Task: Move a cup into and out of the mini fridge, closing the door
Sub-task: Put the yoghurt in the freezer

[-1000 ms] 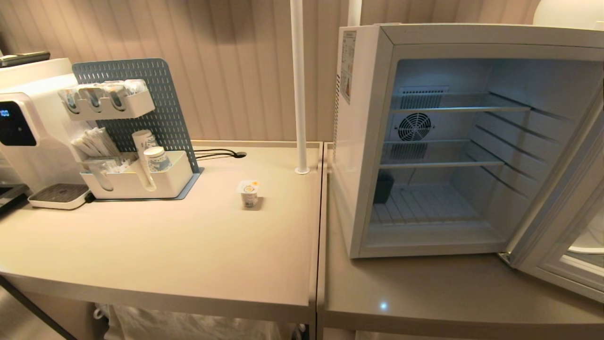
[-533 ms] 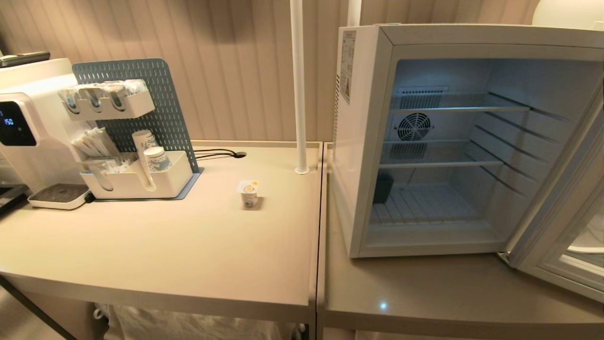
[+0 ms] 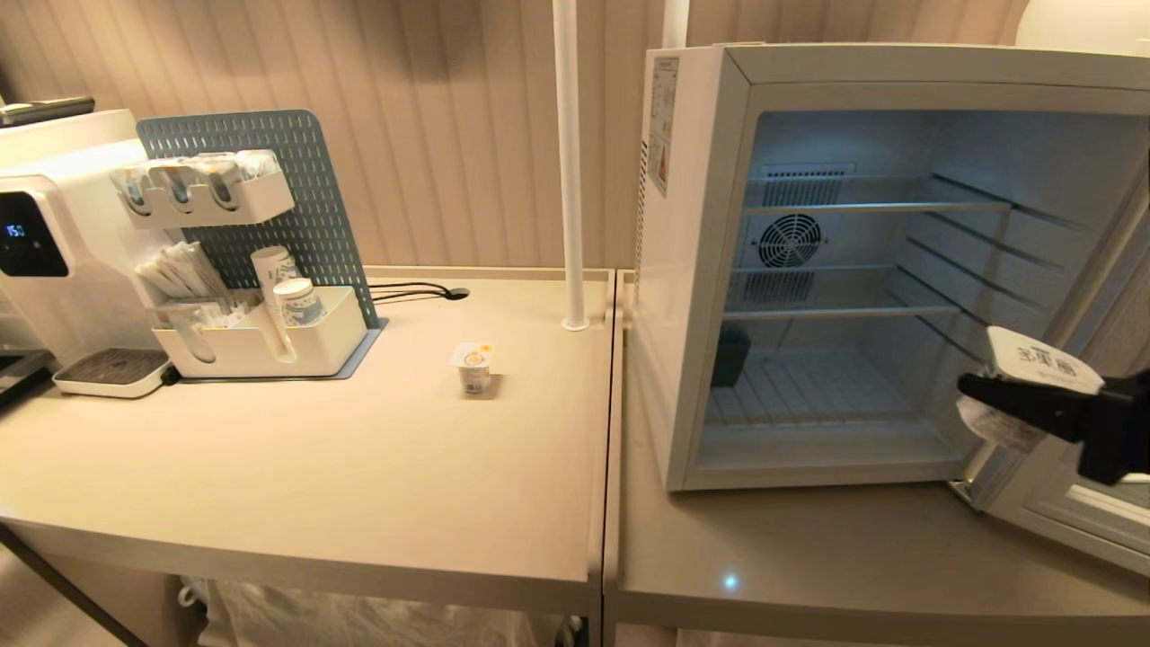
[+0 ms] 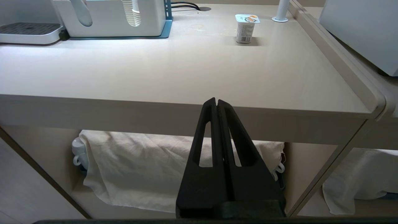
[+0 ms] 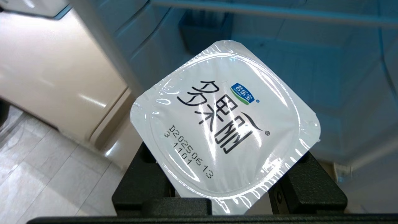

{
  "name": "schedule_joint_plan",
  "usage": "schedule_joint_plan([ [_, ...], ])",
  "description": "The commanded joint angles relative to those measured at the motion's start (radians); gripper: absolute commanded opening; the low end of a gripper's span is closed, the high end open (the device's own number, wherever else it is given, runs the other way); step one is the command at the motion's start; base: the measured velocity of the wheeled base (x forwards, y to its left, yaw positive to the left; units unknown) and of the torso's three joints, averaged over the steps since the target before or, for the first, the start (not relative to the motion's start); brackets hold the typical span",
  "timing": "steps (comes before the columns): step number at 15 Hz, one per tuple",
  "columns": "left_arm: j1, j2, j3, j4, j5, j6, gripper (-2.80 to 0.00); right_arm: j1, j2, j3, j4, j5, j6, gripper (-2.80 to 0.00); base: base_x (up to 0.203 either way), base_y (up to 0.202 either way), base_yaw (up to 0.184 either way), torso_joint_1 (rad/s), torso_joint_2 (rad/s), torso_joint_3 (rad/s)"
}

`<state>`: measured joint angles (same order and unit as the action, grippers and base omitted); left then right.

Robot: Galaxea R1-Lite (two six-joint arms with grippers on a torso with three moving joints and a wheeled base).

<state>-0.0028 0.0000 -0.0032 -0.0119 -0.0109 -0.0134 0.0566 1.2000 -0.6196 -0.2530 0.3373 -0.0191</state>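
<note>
Item: cup (image 3: pixel 1024 382), small sealed yogurt pot with a glossy, crinkle-edged foil lid, rounded-square in outline, printed characters and a date stamp on top. It is pinched in the right tool (image 3: pixel 1006 400), lid tilted, in the air at the mouth of the open mini fridge (image 3: pixel 692 270), in front of the door (image 3: pixel 1078 431), which is swung wide. Handling, as judged: light, thin-walled, likely to dent; the foil is slick and puncturable, so grip the body below the rim. A second pot (image 3: pixel 473 367) stands on the matt beige tabletop (image 3: pixel 359 467). Fridge: smooth white shell, clear glass shelves. Left tool (image 4: pixel 216 107): pressed together, parked below the tabletop's edge.
</note>
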Motion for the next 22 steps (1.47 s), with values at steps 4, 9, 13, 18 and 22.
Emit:
schedule_joint_plan([
  [4,0.000,0.002,0.000,-0.002,0.000,-0.001,-2.80,0.026,0.447,-0.101,-0.365,-0.154,0.004,-2.80,0.000,0.000,0.000,0.000,0.00,0.000],
  [9,0.000,0.002,0.002,-0.005,0.000,-0.003,-2.80,0.042,0.577,-0.241,-0.432,-0.255,0.037,-2.80,0.000,0.000,0.000,0.000,0.00,0.000],
  [13,0.000,0.002,0.002,-0.006,0.000,-0.004,-2.80,0.053,0.610,-0.275,-0.430,-0.267,0.038,-2.80,0.000,0.000,0.000,0.000,0.00,0.000],
  [18,0.000,0.002,0.002,-0.005,0.000,-0.005,-2.80,0.055,0.596,-0.320,-0.409,-0.301,0.038,-2.80,0.000,0.000,0.000,0.000,0.00,0.000],
  [22,0.000,0.002,0.002,-0.005,0.000,-0.005,-2.80,0.062,0.521,-0.340,-0.321,-0.298,0.038,-2.80,0.000,0.000,0.000,0.000,0.00,0.000],
])
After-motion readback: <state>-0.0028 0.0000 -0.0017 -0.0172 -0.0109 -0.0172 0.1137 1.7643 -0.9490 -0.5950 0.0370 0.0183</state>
